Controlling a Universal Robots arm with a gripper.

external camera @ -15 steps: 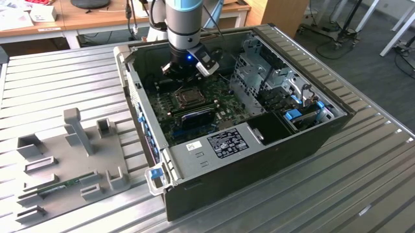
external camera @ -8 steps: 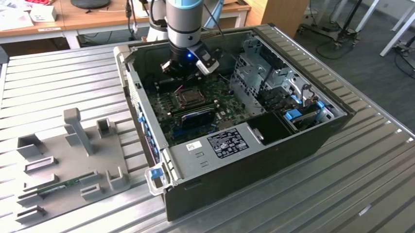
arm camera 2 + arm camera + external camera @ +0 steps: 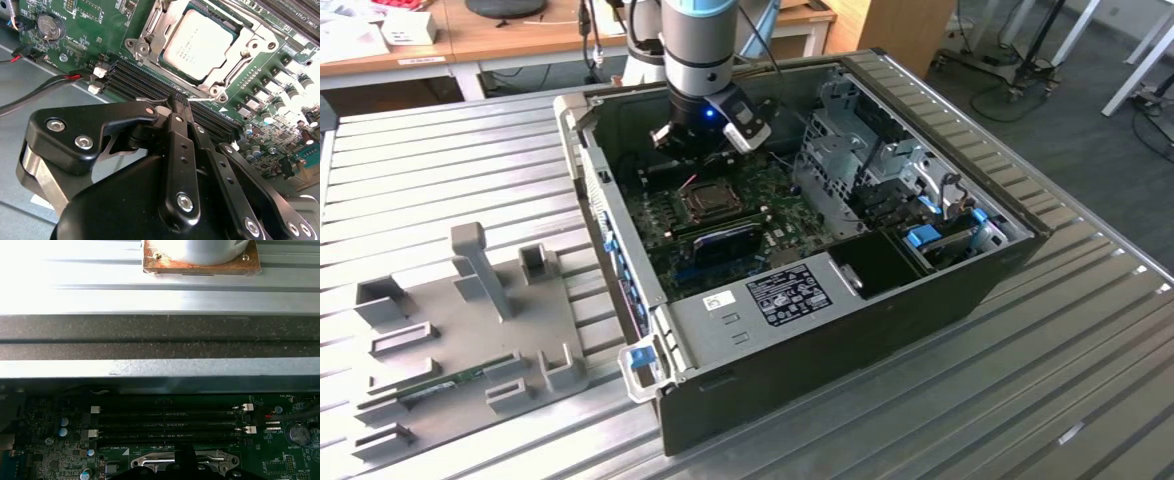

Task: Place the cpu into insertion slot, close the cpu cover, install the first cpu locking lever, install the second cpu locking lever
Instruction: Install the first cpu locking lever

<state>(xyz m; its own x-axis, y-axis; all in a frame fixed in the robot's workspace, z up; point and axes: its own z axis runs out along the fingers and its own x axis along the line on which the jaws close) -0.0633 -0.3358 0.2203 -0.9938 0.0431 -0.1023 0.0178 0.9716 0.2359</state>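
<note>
My gripper [image 3: 176, 100], fingers pinched together, hangs just beside the cpu [image 3: 200, 42], which sits beyond the fingertips under its lowered cpu cover [image 3: 227, 75].

The cpu [image 3: 200, 42] is topped in silver-grey and framed by the bare-silver cpu cover [image 3: 150, 40]. The motherboard [image 3: 95, 45] is coloured green and crossed by black memory slots [image 3: 135, 80]. The gripper [image 3: 175, 102] is finished in black, and one cable [image 3: 72, 77] appears red-tipped.
</note>
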